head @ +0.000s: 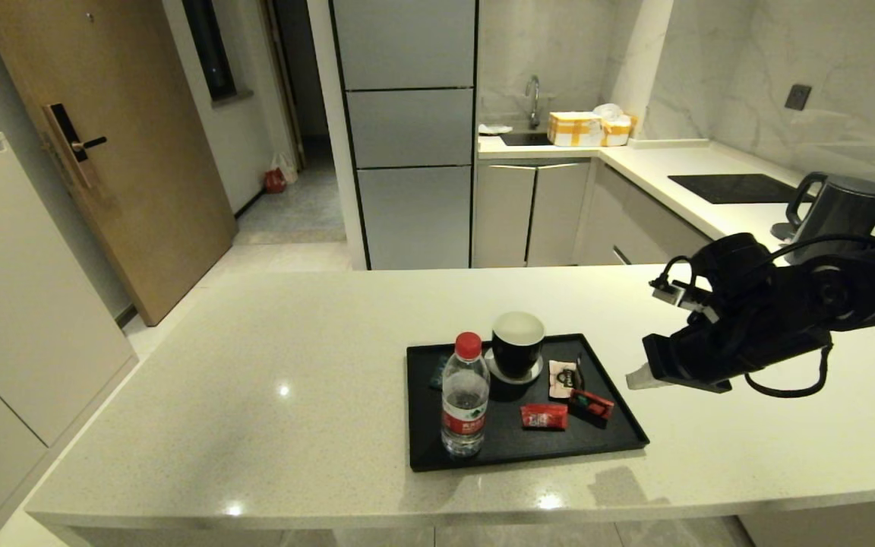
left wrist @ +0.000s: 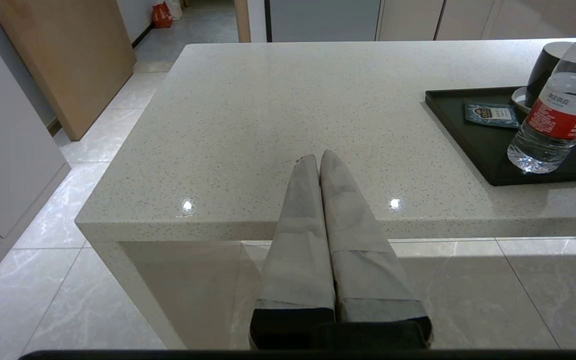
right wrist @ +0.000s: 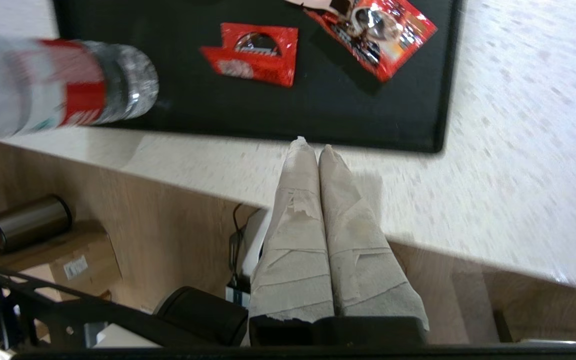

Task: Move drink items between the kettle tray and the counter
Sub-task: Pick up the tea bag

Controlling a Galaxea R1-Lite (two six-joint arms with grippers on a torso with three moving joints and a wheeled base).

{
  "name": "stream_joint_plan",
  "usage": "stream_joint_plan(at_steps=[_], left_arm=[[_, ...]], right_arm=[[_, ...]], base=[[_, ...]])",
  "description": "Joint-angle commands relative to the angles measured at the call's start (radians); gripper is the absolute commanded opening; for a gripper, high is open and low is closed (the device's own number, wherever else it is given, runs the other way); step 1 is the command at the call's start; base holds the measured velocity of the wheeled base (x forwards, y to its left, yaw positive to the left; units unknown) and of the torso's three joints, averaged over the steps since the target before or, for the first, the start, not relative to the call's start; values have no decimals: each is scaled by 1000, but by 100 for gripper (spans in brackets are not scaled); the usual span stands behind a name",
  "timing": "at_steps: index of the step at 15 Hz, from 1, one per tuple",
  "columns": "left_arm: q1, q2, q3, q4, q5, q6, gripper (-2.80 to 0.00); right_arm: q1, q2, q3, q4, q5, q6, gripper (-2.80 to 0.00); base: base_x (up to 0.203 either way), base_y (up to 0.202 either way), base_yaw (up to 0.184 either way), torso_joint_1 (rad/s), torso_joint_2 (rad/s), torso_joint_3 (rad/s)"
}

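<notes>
Right gripper, fingers together, hovers beside the kettle tray; its two red sachets look light, thin, slippery; pinch a raised edge.

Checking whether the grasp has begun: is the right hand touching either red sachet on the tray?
Apart. The right wrist view shows the right hand, shut, near the tray edge, with bare tray before both red sachets.

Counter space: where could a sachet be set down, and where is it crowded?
The counter is bare left of the kettle tray and along its near edge. The tray's right half is crowded: two red sachets, a cup, with the right tool alongside.
</notes>
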Motion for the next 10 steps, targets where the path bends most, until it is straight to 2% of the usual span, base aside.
stream_joint_plan(at_steps=[1,3,4,10], left_arm=[[1,0,0,0,0,0,-280],[1,0,0,0,0,0,-280],[1,0,0,0,0,0,-280],[1,0,0,0,0,0,-280]], right_arm=[[6,106,-28,1,-8,0,-280],[6,145,-33,-8,-66,-2,-280],[6,160,-54,-2,-91,0,0],[41,204,-103,-10,-92,-3,0]], base=[[0,0,0,0,0,0],[0,0,0,0,0,0],[0,0,0,0,0,0],[0,0,0,0,0,0]])
